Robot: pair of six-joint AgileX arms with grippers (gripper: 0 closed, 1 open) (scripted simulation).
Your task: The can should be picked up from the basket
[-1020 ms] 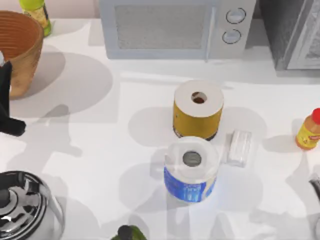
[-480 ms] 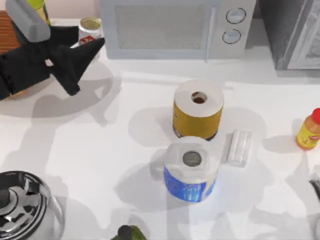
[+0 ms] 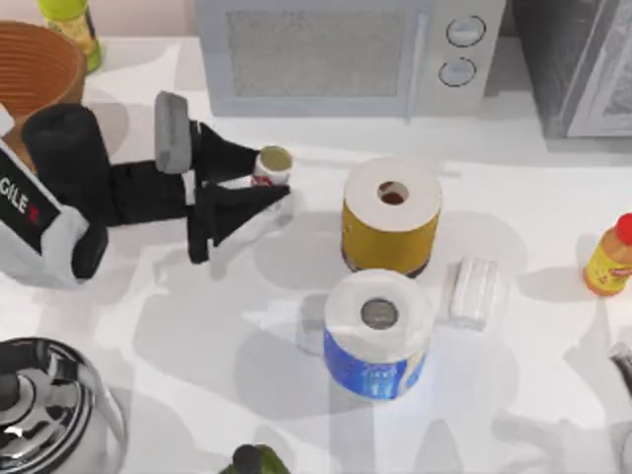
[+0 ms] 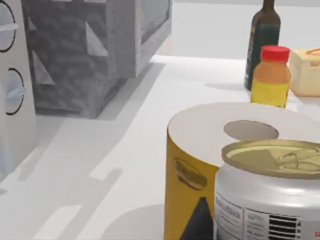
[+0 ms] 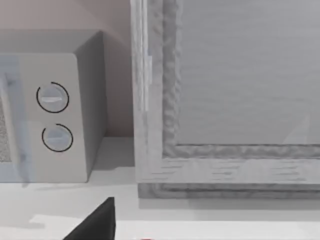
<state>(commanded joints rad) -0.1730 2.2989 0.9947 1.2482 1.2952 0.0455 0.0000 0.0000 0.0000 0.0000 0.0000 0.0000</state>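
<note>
At about ten o'clock on the counter [image 3: 148, 375], the basket [image 3: 39, 74] sits in the far left corner. Just right of it, the left arm reaches across, and the left end effector [image 3: 269, 183] grips the can [image 3: 274, 164] between its two black fingers [image 3: 232, 158], outside the basket and left of the gold-wrapped roll [image 3: 391, 217]. A blue roll [image 3: 378, 334] stands at about six o'clock from that one. The right end effector [image 5: 95, 222] stays at the right; whether it is open cannot be told.
</note>
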